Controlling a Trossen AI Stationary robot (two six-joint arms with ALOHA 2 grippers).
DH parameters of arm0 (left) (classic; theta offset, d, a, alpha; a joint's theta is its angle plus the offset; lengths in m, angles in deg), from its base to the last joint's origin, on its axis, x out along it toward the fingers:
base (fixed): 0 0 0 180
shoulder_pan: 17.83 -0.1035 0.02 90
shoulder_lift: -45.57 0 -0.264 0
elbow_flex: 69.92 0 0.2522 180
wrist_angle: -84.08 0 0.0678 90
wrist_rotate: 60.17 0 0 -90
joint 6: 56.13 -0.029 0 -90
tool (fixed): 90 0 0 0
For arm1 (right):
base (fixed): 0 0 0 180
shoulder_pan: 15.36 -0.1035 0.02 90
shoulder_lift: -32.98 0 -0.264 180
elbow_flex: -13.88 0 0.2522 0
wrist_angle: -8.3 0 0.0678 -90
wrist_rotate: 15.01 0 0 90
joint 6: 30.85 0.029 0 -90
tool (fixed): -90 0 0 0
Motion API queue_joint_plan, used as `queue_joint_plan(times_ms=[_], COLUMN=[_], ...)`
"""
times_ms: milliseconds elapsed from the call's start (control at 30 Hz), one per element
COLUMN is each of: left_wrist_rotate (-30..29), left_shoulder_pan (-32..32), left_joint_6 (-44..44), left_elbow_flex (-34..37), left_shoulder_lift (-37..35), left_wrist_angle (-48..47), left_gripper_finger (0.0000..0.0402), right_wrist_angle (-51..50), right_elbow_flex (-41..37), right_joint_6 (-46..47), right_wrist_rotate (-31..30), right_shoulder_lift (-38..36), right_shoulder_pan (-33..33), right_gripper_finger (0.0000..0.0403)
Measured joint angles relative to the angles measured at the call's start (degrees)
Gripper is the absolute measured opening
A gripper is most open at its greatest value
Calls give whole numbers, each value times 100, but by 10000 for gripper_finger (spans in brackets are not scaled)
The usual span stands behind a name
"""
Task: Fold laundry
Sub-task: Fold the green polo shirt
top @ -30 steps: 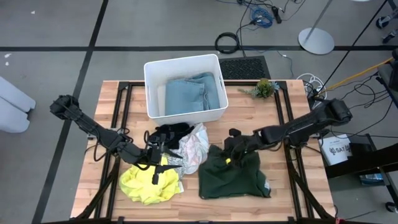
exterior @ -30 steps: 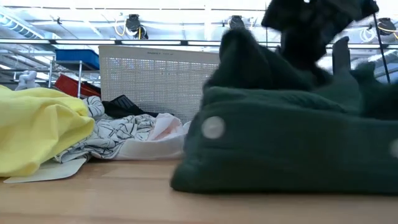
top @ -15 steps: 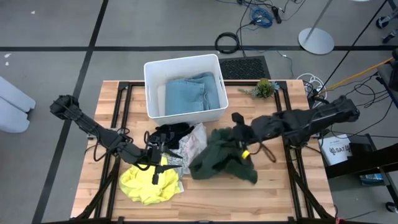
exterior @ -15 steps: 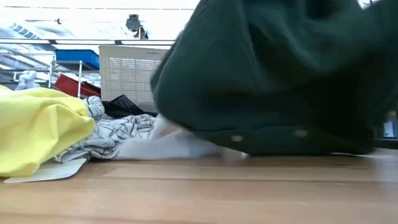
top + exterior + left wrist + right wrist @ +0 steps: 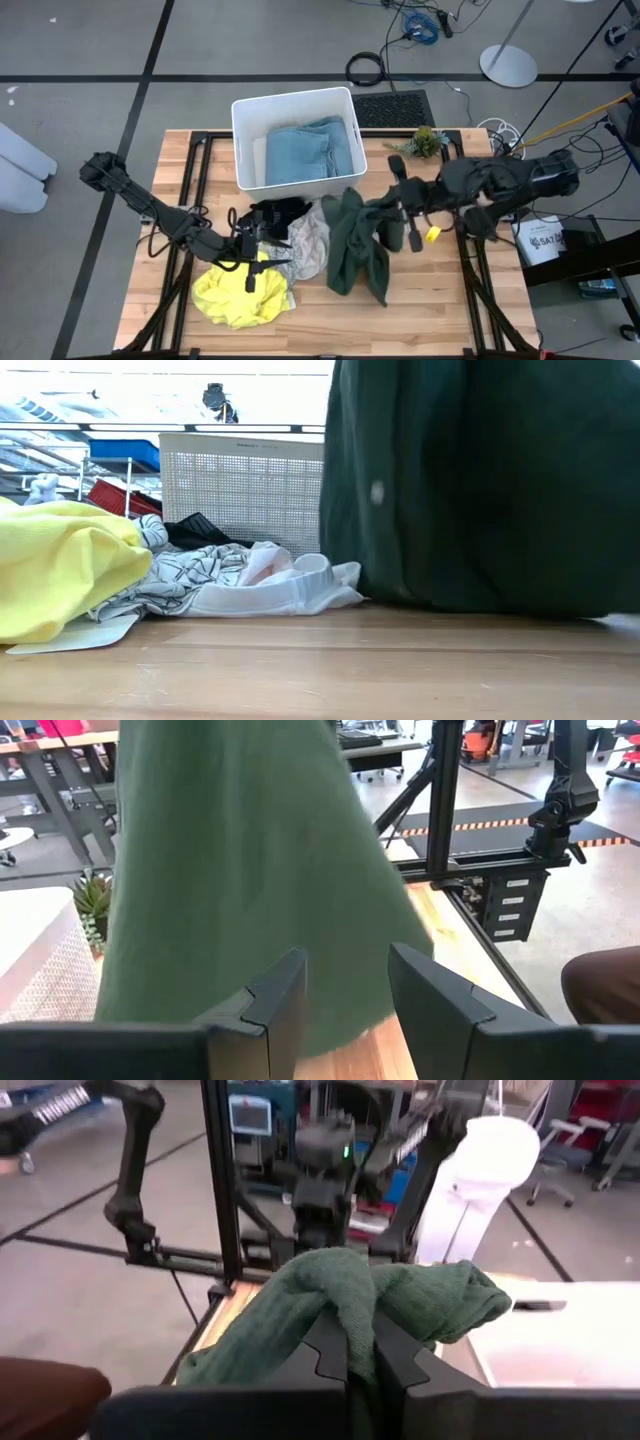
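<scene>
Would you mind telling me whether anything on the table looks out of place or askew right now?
The dark green garment hangs bunched from the shut right gripper, its lower end just above the table. The yellow, patterned white and black garments lie crumpled; only the light blue one sits in the white bin.

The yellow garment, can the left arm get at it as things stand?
Probably yes. The left gripper hovers right at the yellow garment, fingers open and empty, nothing lying between. The dark green garment hangs from the right gripper, well aside.
</scene>
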Motion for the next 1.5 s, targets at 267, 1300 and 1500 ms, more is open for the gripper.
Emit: queue_joint_plan(times_ms=[267, 1300, 1500], left_wrist_rotate=[1, 38, 39], left_shoulder_pan=[0, 0, 0], left_joint_6=[0, 101, 93], left_elbow_flex=[0, 0, 0], left_shoulder_lift=[0, -2, -2], left_wrist_angle=[-7, -16, -17], left_gripper_finger=[152, 152, 152], right_wrist_angle=[-352, -2710, -2287], right_elbow_flex=[212, 43, 46], right_joint_6=[60, 1384, 642], right_wrist_rotate=[13, 3015, 2151], right_shoulder_lift=[0, 2750, 3202], right_shoulder_pan=[-2, -1059, -813], right_gripper_finger=[0, 0, 0])
